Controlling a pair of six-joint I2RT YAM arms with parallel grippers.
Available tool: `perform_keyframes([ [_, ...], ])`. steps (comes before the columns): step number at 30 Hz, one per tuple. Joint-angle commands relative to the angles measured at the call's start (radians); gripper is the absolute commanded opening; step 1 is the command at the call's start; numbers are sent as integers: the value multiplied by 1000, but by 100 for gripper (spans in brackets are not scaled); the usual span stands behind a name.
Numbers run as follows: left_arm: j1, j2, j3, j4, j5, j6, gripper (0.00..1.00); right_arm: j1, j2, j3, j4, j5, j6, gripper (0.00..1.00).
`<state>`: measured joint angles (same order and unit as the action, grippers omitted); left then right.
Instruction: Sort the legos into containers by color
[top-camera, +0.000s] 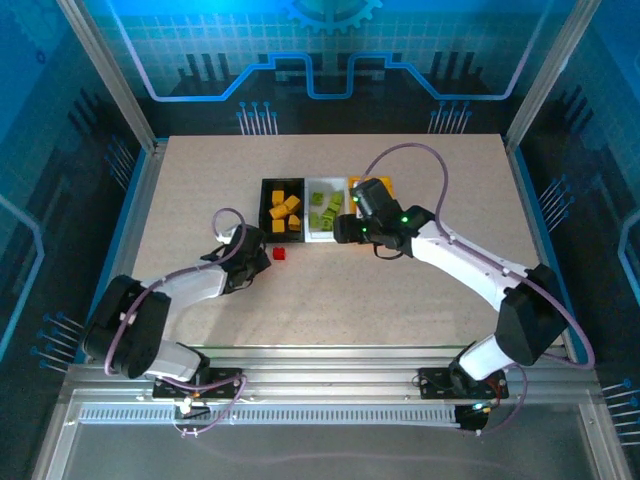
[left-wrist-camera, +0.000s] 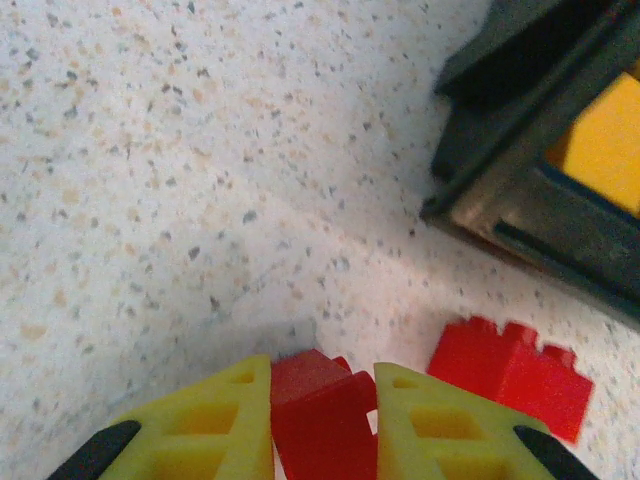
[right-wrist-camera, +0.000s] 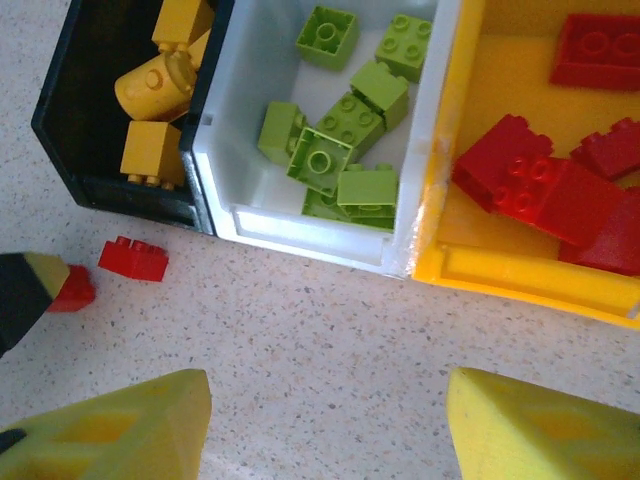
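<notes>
— What is the left claw (left-wrist-camera: 325, 370) doing?
— It is clamped on a red brick (left-wrist-camera: 320, 430), which is wedged between its two yellow fingers, low over the speckled table (left-wrist-camera: 200, 150).
— Anything close to it?
— A second red brick (left-wrist-camera: 510, 375) lies loose on the table just to its right. Beyond that, ahead and to the right, is a corner of the black bin (left-wrist-camera: 500, 200).
— And the right claw (right-wrist-camera: 328, 378)?
— Its fingers are spread wide with nothing between them, above bare table. Directly ahead of it is the white bin (right-wrist-camera: 300, 225), holding green bricks (right-wrist-camera: 345, 130). The black bin with yellow-orange bricks (right-wrist-camera: 150, 85) adjoins it on the left. The yellow bin (right-wrist-camera: 520, 275) with red bricks (right-wrist-camera: 530, 185) adjoins it on the right.
</notes>
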<state>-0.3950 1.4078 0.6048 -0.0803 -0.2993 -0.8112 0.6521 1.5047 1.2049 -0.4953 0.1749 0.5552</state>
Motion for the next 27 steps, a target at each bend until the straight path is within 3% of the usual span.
perform_keyframes([
  [1,-65,-87,30,-118,-7,25,23,-31,-63,-33,2,32,23,64],
  [6,-185,-64,195,-173,-14,58,23,-100,-170,-130,-12,51,38,64],
  [11,-257,164,472,-129,59,103,24,-144,-277,-225,-39,53,50,65],
  [17,-280,473,833,-123,110,156,24,-163,-352,-280,-81,51,48,65],
  [22,-281,647,1061,-145,128,176,25,-186,-388,-316,-85,35,47,65],
  [24,-280,693,1117,-147,136,174,30,-195,-390,-320,-82,20,48,65],
  [27,-281,733,1166,-147,156,166,52,-200,-388,-320,-78,9,46,66],
])
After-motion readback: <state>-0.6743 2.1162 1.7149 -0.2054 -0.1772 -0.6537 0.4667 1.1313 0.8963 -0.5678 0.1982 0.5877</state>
